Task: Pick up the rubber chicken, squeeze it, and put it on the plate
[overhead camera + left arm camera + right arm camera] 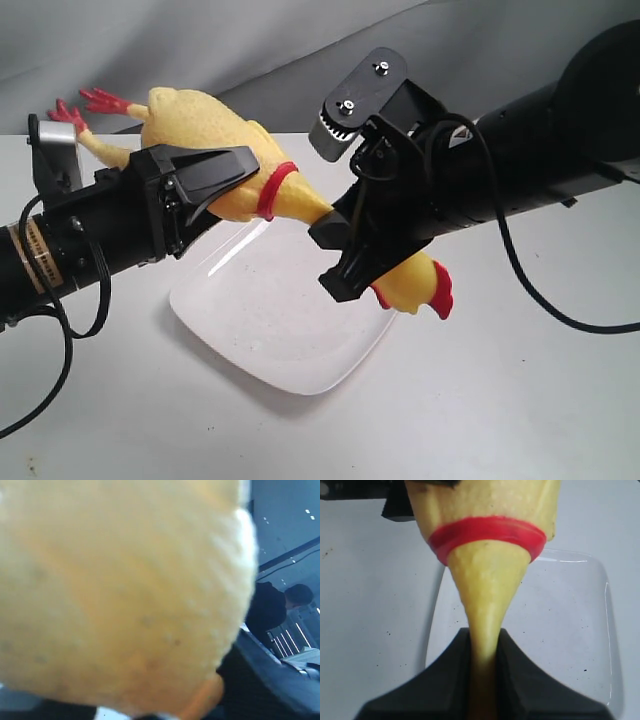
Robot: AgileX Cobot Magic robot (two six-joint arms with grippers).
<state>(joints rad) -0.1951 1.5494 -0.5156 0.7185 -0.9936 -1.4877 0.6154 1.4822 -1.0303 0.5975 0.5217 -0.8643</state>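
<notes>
Diagonally, rubber chicken (205, 118), head lower-right.

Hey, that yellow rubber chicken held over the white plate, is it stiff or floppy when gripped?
Probably soft: the yellow rubber chicken looks pinched narrow at the neck inside the right gripper. Likely floppy, since its head hangs down past that grip, though the left gripper props the body. It seems light, held clear above the white square plate.
</notes>
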